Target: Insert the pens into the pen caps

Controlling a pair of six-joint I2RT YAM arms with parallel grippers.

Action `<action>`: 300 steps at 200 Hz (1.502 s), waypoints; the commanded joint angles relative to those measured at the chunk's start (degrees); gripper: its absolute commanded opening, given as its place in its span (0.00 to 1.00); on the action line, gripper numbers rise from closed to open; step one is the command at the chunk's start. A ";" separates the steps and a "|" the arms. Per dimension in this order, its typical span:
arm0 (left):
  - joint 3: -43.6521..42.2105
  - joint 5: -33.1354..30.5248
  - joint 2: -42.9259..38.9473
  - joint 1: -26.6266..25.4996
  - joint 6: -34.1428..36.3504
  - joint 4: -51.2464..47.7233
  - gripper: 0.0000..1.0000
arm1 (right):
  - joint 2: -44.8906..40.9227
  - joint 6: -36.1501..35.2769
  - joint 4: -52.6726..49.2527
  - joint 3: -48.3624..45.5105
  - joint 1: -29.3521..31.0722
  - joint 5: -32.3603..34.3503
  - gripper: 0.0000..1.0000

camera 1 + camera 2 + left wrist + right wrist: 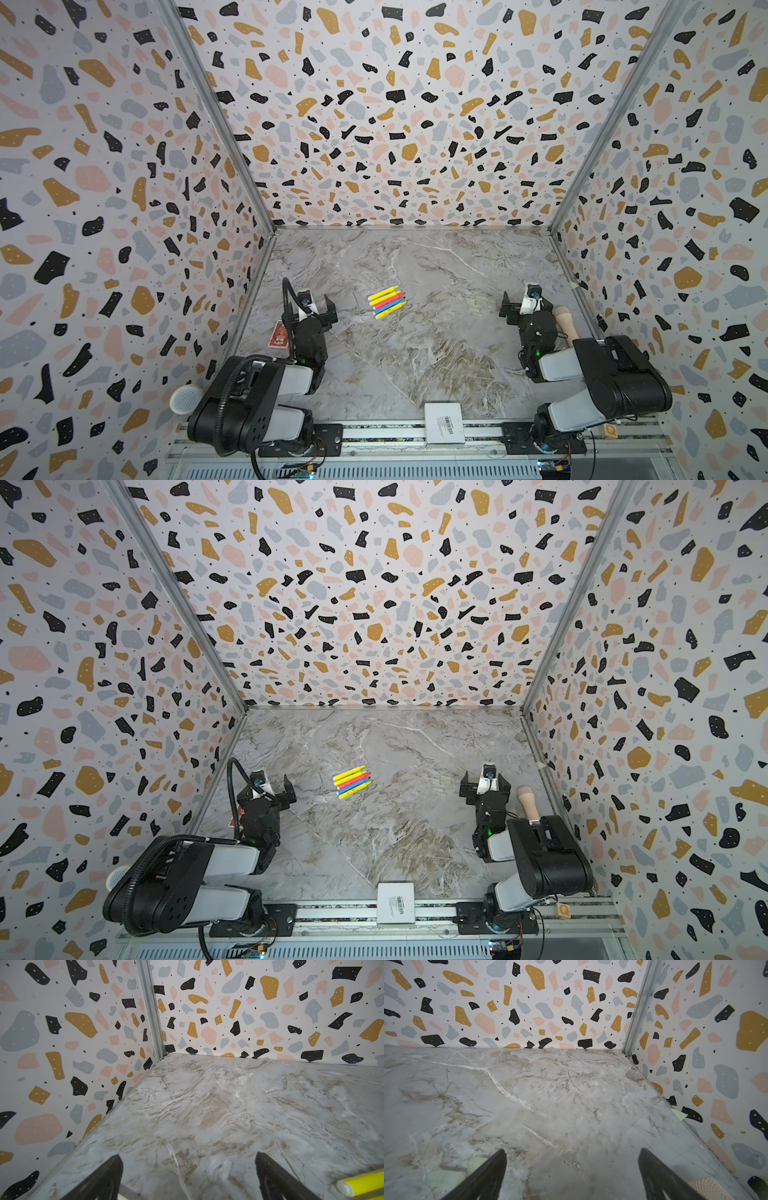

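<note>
**Five pens in a tidy row, both grippers wide open and empty**

In both top views the pens [387,301] [352,782] lie side by side on the marble table [415,257] [374,737], a little left of centre and touching along their lengths. From the far side to the near side they run yellow, yellow, pink-red, blue, yellow. Their long axes run on a slant, from the near left up to the far right. The tapered tips face the right gripper's side and the blunt ends face the left gripper's.

The left gripper [311,307] [268,789] hovers near the left wall with its jaws spread and nothing between them. A red box [279,334] sits just behind it. The right gripper [527,305] [485,785] mirrors it on the far side, also gaping and empty. A beige handle [567,322] [528,802] stands next to it by the right wall. A white box [444,423] [395,902] sits at the near edge, and speckled terrazzo walls [395,104] [374,584] close in three sides.

In the left wrist view the left gripper [188,1157] has its black fingers parted over bare marble. The blunt whitish end of a yellow pen [363,1184] pokes in at the edge, outside the fingers.

In the right wrist view the right gripper [571,1151] is spread just as wide and grips nothing. Pale translucent pen caps [444,1176] lie flat on the table, partly hidden by one finger. The handle's netted surface [708,1187] shows beyond the other finger.
</note>
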 commanded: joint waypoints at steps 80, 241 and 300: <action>14.99 -8.01 -19.51 -9.16 -8.81 -33.76 1.00 | -25.01 4.20 -25.31 6.33 3.22 0.76 0.99; 38.87 28.39 6.51 -23.22 -10.42 -64.32 0.73 | -35.61 17.06 -65.97 22.13 8.16 -43.20 0.95; 43.77 28.15 14.24 -23.49 -8.20 -67.90 0.59 | -35.17 15.48 -66.38 20.34 9.14 -45.13 0.91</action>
